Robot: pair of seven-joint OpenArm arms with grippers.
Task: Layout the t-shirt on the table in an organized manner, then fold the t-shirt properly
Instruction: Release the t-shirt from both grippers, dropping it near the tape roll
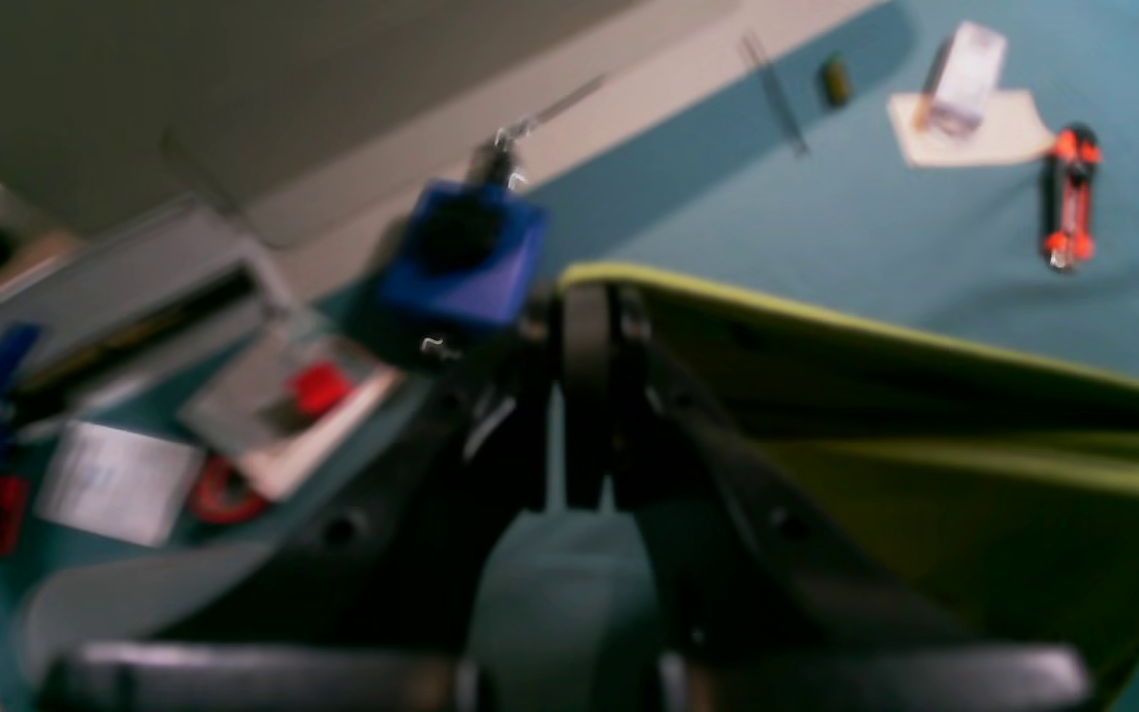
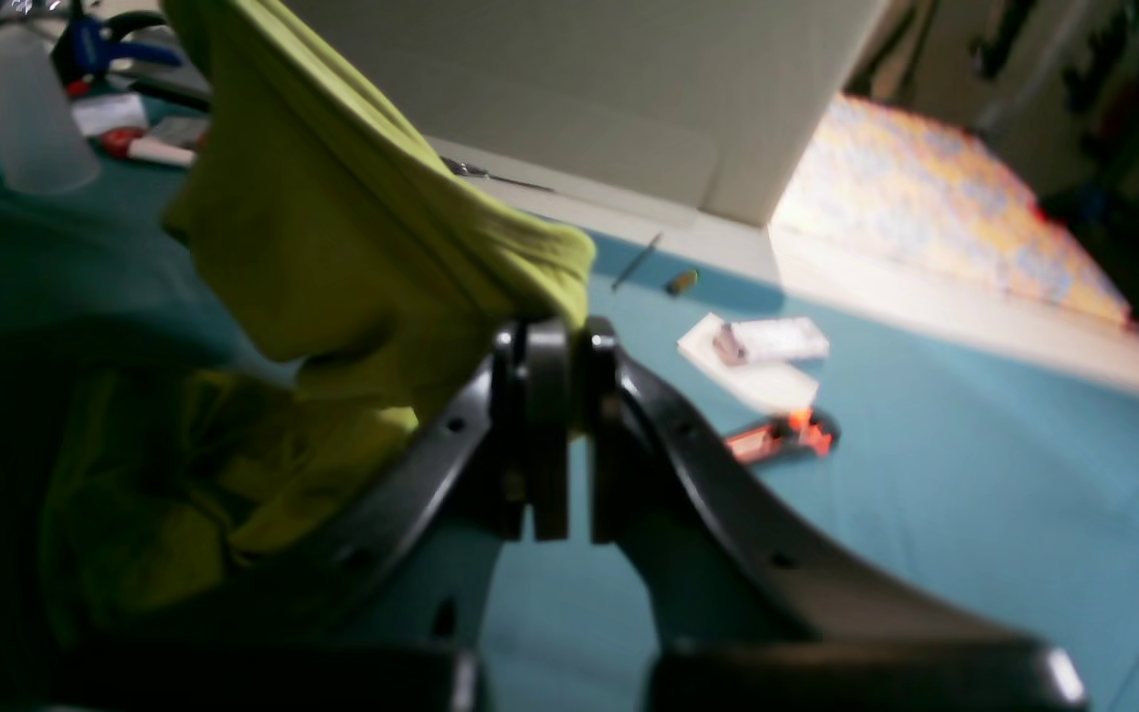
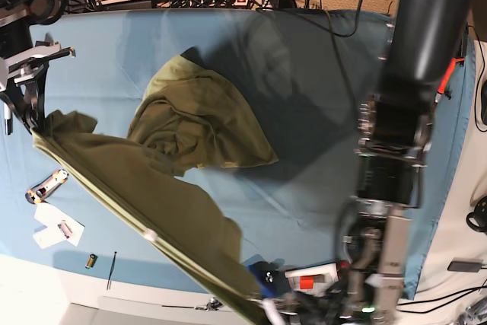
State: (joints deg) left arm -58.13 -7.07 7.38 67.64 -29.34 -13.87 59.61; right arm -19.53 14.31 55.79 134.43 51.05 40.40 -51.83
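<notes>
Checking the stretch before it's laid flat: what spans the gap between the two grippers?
In the base view, only the t-shirt: one taut edge runs from the right gripper to the left gripper, the rest bunched on the table.

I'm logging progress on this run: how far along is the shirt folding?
Early. Done: both grippers have hold of the t-shirt: right gripper and left gripper are shut on its edge, stretching it taut above the table. In hand: spreading it. Left: the rest is still bunched, so flattening and all folds remain.
</notes>
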